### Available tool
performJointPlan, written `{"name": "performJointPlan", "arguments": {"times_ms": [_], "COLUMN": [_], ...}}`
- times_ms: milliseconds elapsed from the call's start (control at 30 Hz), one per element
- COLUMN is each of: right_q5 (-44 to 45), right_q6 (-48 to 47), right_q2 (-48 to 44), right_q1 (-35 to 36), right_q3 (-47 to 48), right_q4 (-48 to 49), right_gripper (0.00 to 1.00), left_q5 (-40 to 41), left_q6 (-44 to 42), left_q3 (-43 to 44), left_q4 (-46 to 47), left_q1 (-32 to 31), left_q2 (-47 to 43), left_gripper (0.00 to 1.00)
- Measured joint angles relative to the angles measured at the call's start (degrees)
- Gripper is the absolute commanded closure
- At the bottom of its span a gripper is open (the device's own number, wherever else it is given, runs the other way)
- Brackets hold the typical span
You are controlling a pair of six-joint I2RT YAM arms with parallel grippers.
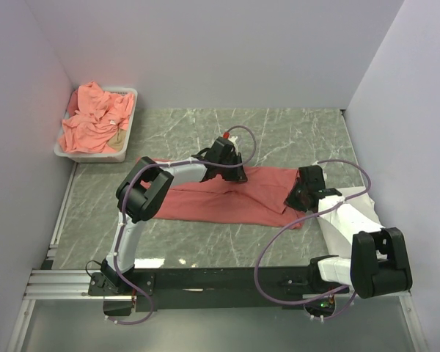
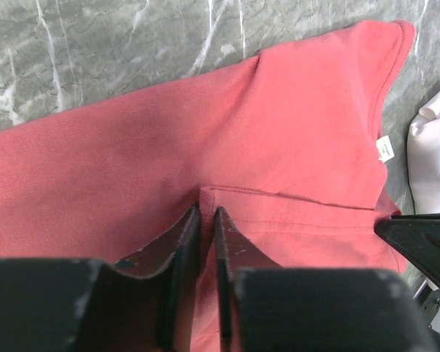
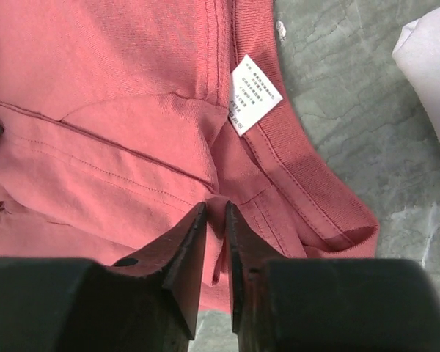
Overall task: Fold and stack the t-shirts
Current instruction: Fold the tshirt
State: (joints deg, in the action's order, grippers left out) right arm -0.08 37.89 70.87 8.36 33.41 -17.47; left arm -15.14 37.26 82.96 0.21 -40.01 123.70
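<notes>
A coral-red t-shirt (image 1: 227, 198) lies spread across the middle of the table. My left gripper (image 1: 231, 174) is shut on a pinch of its cloth at a fold inside the far edge; the wrist view shows the cloth (image 2: 279, 132) pinched between the jaws of the gripper (image 2: 207, 213). My right gripper (image 1: 302, 192) is shut on a fold near the collar; its wrist view shows the gripper (image 3: 216, 209) below the white neck label (image 3: 254, 95). A white folded garment (image 1: 352, 202) lies right of the red shirt, under my right arm. More salmon-pink shirts (image 1: 95, 121) are piled in the tray.
A white plastic tray (image 1: 129, 128) stands at the far left corner of the marble table. White walls close the left, back and right sides. The black rail with the arm bases runs along the near edge (image 1: 227, 282).
</notes>
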Motion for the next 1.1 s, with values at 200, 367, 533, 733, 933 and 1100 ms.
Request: {"name": "performJointPlan", "arguments": {"times_ms": [200, 367, 533, 733, 933, 1100], "right_q5": [0.0, 0.1, 0.7, 1.1, 0.6, 0.4], "right_q6": [0.0, 0.0, -0.3, -1.1, -2.4, -3.7], "right_q2": [0.7, 0.1, -3.6, -8.1, -10.1, -10.0], "right_q1": [0.0, 0.0, 0.0, 0.0, 0.0, 0.4], "right_q3": [0.0, 0.0, 0.5, 1.5, 1.5, 1.5], "right_q4": [0.4, 0.1, -1.6, -3.2, -3.8, -4.3], "right_gripper": [0.91, 0.96, 0.97, 0.98, 0.98, 0.98], "left_q5": [0.0, 0.0, 0.1, 0.4, 1.1, 1.8], "left_q6": [0.3, 1.0, 1.4, 1.6, 2.5, 3.0], "left_q3": [-0.5, -3.7, -7.4, -11.8, -16.9, -20.3], "left_q4": [0.8, 2.2, 4.6, 7.6, 9.7, 11.5], "left_q1": [0.0, 0.0, 0.0, -0.1, -0.3, -0.9], "left_q2": [-0.4, -3.8, -8.3, -11.8, -13.5, -15.0], "left_gripper": [0.9, 0.93, 0.95, 0.96, 0.97, 0.98]}}
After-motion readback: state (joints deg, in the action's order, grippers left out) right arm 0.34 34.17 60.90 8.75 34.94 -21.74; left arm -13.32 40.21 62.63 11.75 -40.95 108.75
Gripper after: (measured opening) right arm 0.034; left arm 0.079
